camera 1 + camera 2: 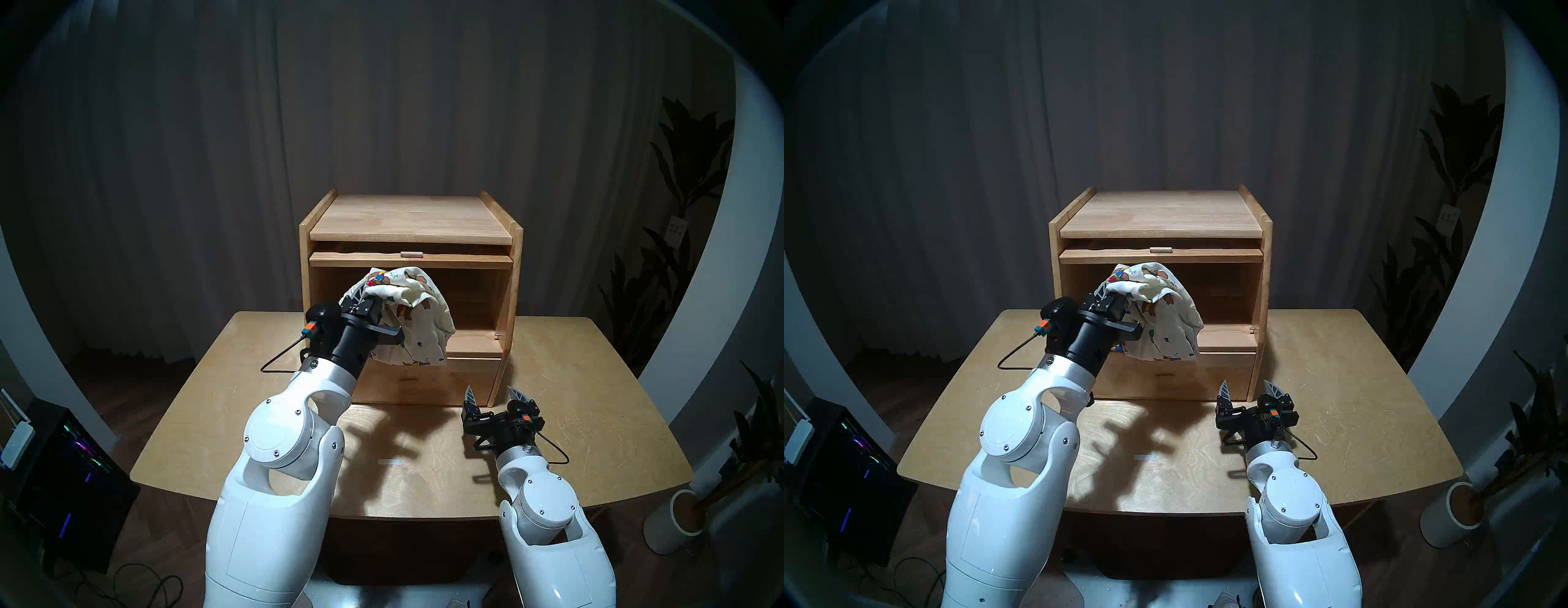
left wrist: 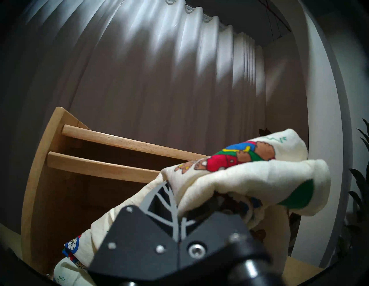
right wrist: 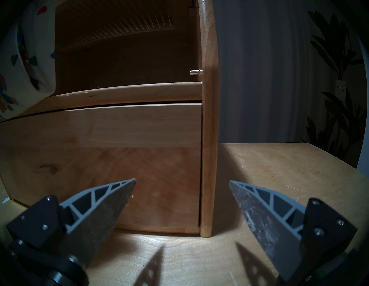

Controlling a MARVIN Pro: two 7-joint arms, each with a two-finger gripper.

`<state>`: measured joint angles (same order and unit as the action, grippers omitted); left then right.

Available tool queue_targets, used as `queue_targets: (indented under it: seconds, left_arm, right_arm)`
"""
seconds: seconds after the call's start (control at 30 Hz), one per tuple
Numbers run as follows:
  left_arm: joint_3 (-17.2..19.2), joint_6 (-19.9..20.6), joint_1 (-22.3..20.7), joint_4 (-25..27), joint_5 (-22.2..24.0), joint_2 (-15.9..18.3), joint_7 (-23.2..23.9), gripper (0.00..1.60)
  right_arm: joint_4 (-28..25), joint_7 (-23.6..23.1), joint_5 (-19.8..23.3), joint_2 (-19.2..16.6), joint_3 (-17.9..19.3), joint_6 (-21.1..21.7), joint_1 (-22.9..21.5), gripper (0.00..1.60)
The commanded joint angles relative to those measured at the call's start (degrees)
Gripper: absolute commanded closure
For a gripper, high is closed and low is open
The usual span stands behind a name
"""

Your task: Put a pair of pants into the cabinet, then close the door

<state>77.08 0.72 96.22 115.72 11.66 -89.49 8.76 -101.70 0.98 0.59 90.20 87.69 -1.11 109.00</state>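
Observation:
The cream pants with teddy-bear print hang bunched from my left gripper, which is shut on them in front of the open upper compartment of the light-wood cabinet. The cloth hides the fingertips; it also fills part of the left wrist view. The door is slid back under the cabinet top, with only its front edge and small knob showing. My right gripper is open and empty, low over the table by the cabinet's front right corner, facing the shut drawer.
The cabinet stands at the back of a wooden table. A small white mark is on the table in front. A computer case sits on the floor at left, and a potted plant at right.

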Motion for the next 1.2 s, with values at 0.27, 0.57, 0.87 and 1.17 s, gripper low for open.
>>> queue_targets:
  seconds: [0.27, 0.57, 0.87, 1.17]
  left_arm:
    - [-0.4, -1.9, -10.4, -3.2, -4.0, -2.5, -1.6, 1.6]
    - [-2.8, -6.0, -7.0, -15.3, -6.1, -1.4, -5.2, 1.6]
    - [-1.7, -2.4, -4.5, -14.8, 3.7, -0.9, -2.3, 1.6]
    - [3.6, 8.4, -11.2, -12.7, 13.9, -3.2, -3.1, 1.6]
  right_arm:
    - [-1.3, 0.0, 0.0, 0.0, 0.0, -0.4, -0.2, 0.0]
    - [-1.7, 0.0, 0.0, 0.0, 0.0, -0.3, 0.0, 0.0]
    - [-1.9, 0.0, 0.0, 0.0, 0.0, -0.2, 0.1, 0.0]
    - [-1.4, 0.0, 0.0, 0.0, 0.0, -0.3, -0.2, 0.0]
